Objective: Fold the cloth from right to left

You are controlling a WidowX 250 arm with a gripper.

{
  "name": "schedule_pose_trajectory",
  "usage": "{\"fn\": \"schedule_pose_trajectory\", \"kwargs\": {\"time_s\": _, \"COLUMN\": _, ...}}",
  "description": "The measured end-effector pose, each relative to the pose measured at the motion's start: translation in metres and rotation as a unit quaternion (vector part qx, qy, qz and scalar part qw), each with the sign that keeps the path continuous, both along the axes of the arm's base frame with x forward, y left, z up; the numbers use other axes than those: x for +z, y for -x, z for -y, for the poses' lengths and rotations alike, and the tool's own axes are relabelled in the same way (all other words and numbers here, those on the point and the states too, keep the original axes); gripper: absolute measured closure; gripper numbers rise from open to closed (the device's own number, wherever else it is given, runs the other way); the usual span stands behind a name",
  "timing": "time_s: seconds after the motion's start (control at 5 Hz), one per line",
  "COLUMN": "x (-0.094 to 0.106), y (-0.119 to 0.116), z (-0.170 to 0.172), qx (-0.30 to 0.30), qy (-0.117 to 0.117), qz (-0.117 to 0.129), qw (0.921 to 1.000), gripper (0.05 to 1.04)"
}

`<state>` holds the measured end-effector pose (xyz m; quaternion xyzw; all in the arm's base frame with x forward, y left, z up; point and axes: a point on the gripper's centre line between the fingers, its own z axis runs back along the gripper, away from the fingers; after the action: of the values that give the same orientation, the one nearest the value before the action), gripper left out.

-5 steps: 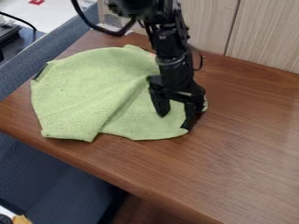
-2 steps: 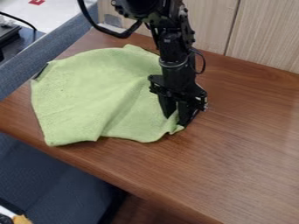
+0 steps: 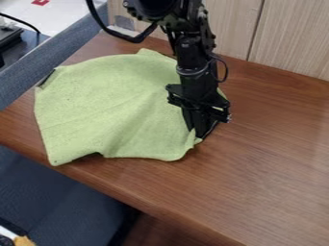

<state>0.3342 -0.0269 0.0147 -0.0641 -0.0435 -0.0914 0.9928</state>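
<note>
Cloth (image 3: 103,105), pale green, woven and loosely spread, lies on the brown wood-grain table (image 3: 270,168), and here's what matters to us: nearly all of it stretches to the left of the black two-finger gripper (image 3: 201,130), seen from the camera. We've got the fingers close together at its lower right edge, and the fabric bunches up between them, so we call that a grip on the cloth. The spread is broad, with no clear long axis for us to name, and soft creases run down towards the near edge. We're right where a right-to-left fold should start, we reckon: lift the pinched edge, then carry it leftward over the rest. Too small a pinch could slip, or drag the whole sheet along! Labels? We spot a small dark strip (image 3: 46,78) at the upper left corner, possibly a tag, but no writing we can read.
</note>
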Motion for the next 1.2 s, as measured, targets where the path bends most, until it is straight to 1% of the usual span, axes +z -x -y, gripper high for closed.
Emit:
{"fn": "schedule_pose_trajectory", "kwargs": {"time_s": 0.2, "x": 0.001, "y": 0.004, "z": -0.006, "qx": -0.018, "qy": 0.000, "qz": -0.012, "qw": 0.9998, "gripper": 1.026}}
{"fn": "schedule_pose_trajectory", "kwargs": {"time_s": 0.4, "x": 0.018, "y": 0.005, "z": -0.021, "qx": -0.011, "qy": 0.008, "qz": -0.012, "qw": 0.9998, "gripper": 1.028}}
{"fn": "schedule_pose_trajectory", "kwargs": {"time_s": 0.6, "x": 0.041, "y": -0.005, "z": -0.029, "qx": -0.016, "qy": 0.030, "qz": -0.015, "qw": 0.9993, "gripper": 1.028}}
{"fn": "schedule_pose_trajectory", "kwargs": {"time_s": 0.8, "x": 0.064, "y": -0.016, "z": -0.054, "qx": -0.001, "qy": 0.045, "qz": -0.007, "qw": 0.9989, "gripper": 1.028}}
{"fn": "schedule_pose_trajectory", "kwargs": {"time_s": 1.0, "x": 0.089, "y": -0.025, "z": -0.090, "qx": 0.031, "qy": 0.047, "qz": 0.011, "qw": 0.9984, "gripper": 1.029}}
{"fn": "schedule_pose_trajectory", "kwargs": {"time_s": 1.2, "x": 0.086, "y": -0.029, "z": -0.134, "qx": 0.077, "qy": 0.047, "qz": -0.001, "qw": 0.9959, "gripper": 1.029}}
